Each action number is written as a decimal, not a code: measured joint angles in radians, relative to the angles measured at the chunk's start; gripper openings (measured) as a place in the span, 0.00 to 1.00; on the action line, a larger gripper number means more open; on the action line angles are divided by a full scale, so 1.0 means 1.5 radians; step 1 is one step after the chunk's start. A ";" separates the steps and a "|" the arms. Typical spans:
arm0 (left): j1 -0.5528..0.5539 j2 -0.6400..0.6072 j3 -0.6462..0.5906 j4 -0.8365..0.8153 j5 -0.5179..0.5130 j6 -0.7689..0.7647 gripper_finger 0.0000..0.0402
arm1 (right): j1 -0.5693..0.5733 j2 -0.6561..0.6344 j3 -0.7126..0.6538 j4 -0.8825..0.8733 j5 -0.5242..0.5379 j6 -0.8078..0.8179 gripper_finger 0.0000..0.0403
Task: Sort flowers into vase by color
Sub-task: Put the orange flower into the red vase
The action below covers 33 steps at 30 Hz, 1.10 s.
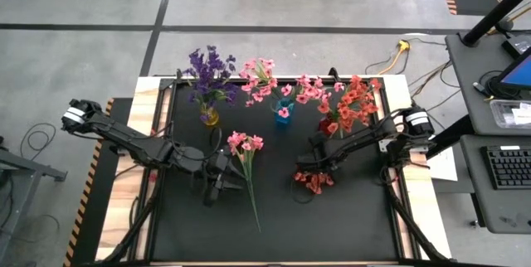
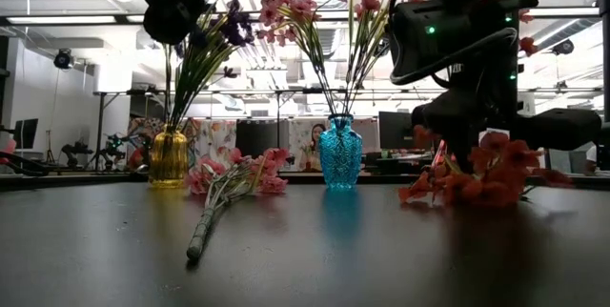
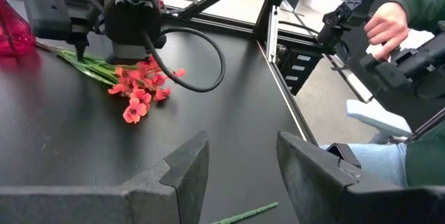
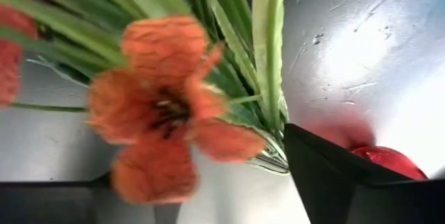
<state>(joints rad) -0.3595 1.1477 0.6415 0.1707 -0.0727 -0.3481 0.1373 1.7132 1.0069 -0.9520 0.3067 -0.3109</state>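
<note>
the right gripper (image 1: pixel 309 167) was down on the stems of the coral-red sprig (image 1: pixel 314 182) lying on the black table (image 1: pixel 348 225), fingers closing around them. the left gripper (image 1: pixel 214 186) hung open just beside the pink sprig (image 1: pixel 246 144) lying mid-table, holding nothing.

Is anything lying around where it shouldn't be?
Yes. A pink sprig lies flat on the black table, not in a vase, just beside the left pincer. A coral-red sprig also lies on the table, under the right pincer. The other flowers stand upright in vases.
</note>
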 joint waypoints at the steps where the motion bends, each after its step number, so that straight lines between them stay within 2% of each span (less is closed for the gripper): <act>1: 0.000 0.000 0.000 0.000 0.000 0.000 0.39 | 0.000 0.000 0.000 0.001 -0.004 0.001 0.51; 7: 0.000 0.000 -0.001 0.001 0.000 0.000 0.39 | -0.001 -0.003 0.010 0.044 -0.057 0.089 0.31; 12: 0.000 0.000 -0.001 0.000 0.000 0.000 0.39 | 0.000 -0.001 0.041 0.086 -0.077 0.256 0.15; 17: 0.000 0.000 -0.002 0.000 -0.010 0.000 0.39 | 0.000 -0.001 0.092 0.103 -0.072 0.381 0.08; 20: 0.000 0.000 -0.002 0.000 -0.011 0.000 0.39 | 0.000 -0.001 0.124 0.097 -0.073 0.392 0.12; 23: 0.000 0.000 -0.002 0.000 -0.011 0.000 0.39 | 0.000 -0.001 0.151 0.076 -0.073 0.393 0.20; 33: 0.000 0.000 -0.002 0.000 -0.011 0.000 0.39 | 0.000 -0.001 0.148 0.063 -0.079 0.381 0.59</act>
<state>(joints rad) -0.3595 1.1477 0.6392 0.1705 -0.0898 -0.3481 0.1368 1.7111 1.2283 -0.8581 0.1876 0.2604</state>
